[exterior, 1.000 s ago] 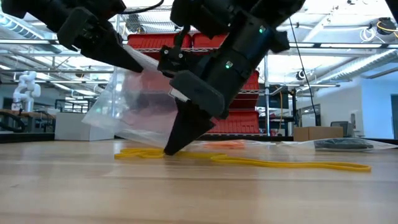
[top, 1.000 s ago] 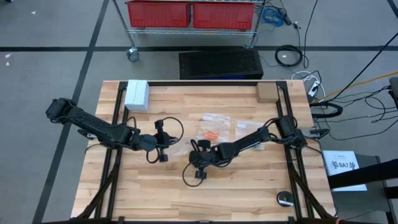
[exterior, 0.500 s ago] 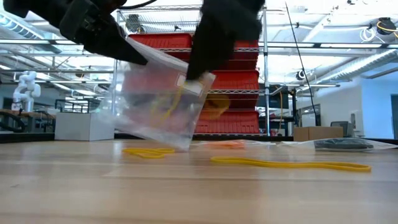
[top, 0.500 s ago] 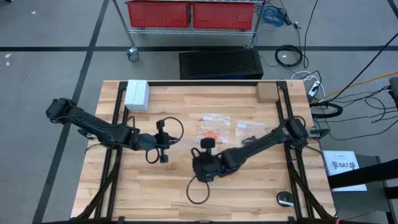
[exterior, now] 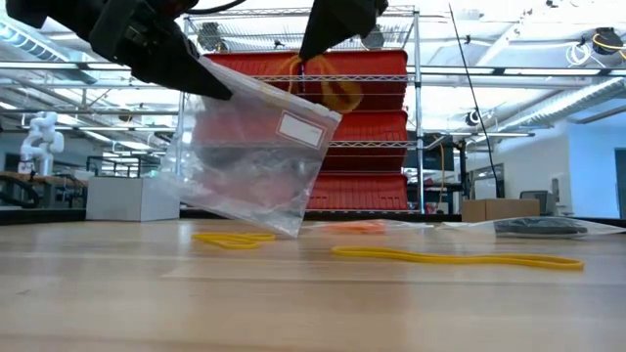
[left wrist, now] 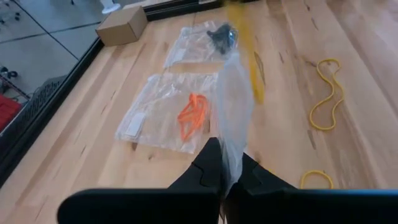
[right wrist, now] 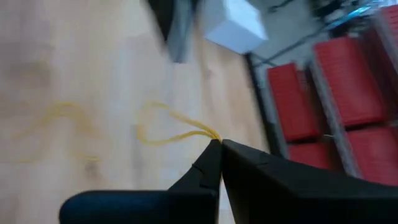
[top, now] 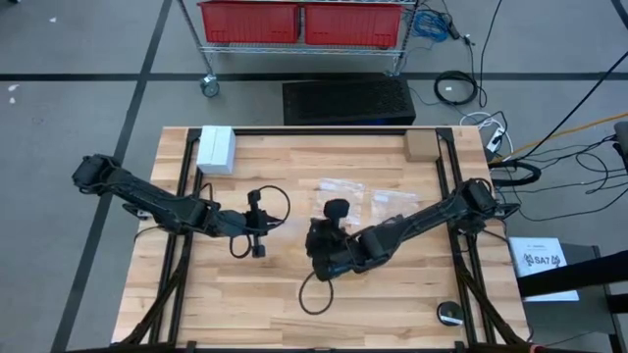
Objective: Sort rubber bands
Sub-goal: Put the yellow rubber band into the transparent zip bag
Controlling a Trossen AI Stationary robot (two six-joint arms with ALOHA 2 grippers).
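Observation:
My left gripper [left wrist: 225, 177] is shut on a clear plastic bag [exterior: 252, 147] over the table's middle. My right gripper [exterior: 304, 59] is just right of it, raised above the bag's top and shut on a yellow rubber band [exterior: 331, 90]. Two more yellow bands [exterior: 233, 238] [exterior: 452, 257] lie flat on the wood. Orange bands [left wrist: 193, 115] lie inside a flat bag on the table, and black bands [left wrist: 221, 36] lie in the bag beyond it. My left gripper pinches the clear bag's upper edge [left wrist: 229, 146] between its two fingers, coming down at a slant from the table's left. The bag hangs below the fingers with its lower corner [exterior: 284, 231] down at the table. My right gripper pinches one end of the yellow band [right wrist: 208, 134] at its fingertips. The band is lifted clear and dangles as a slack loop [right wrist: 163, 127] below the fingers.
A white box [top: 215, 149] stands at the far left corner and a cardboard box [top: 420, 145] at the far right. Two flat clear bags [top: 345, 189] lie past the right gripper. A black round object [top: 450, 314] sits near the right front corner.
My right gripper has risen from the tabletop, where its tips stood at a yellow band, to above the bag's top, taking that band up with it. The arm has also shifted slightly. The bag has stayed in the left gripper.

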